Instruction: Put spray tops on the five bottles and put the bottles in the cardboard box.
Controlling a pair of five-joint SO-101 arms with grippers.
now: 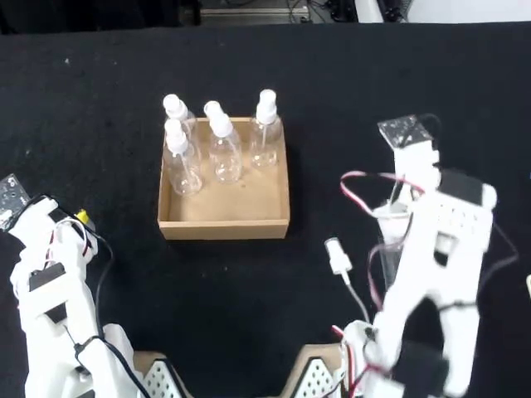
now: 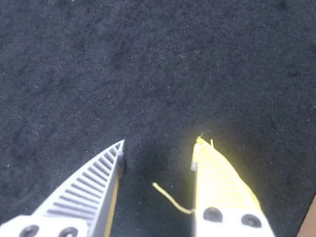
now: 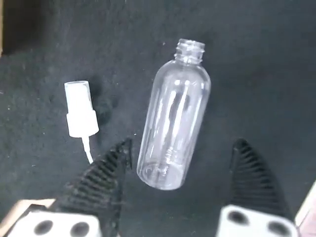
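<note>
One capless bottle [image 3: 175, 133] lies on the table [image 3: 256, 59] between the wide-open right fingers [image 3: 106, 175], spray top [image 3: 80, 116] just beside it. Four capped bottles [image 1: 228, 153] stand in the box [image 1: 224, 225]. Left fingers [image 2: 96, 185] partly open, holding nothing.

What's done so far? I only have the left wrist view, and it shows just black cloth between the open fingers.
Observer: The four capped bottles stand in the cardboard box, along its far side.
Operator: And the fifth?
Observer: The fifth bottle lies on its side on the cloth, neck bare, below the right gripper and between its open fingers.
Operator: Where's its top?
Observer: The loose spray top lies on the cloth beside that bottle, apart from it.
</note>
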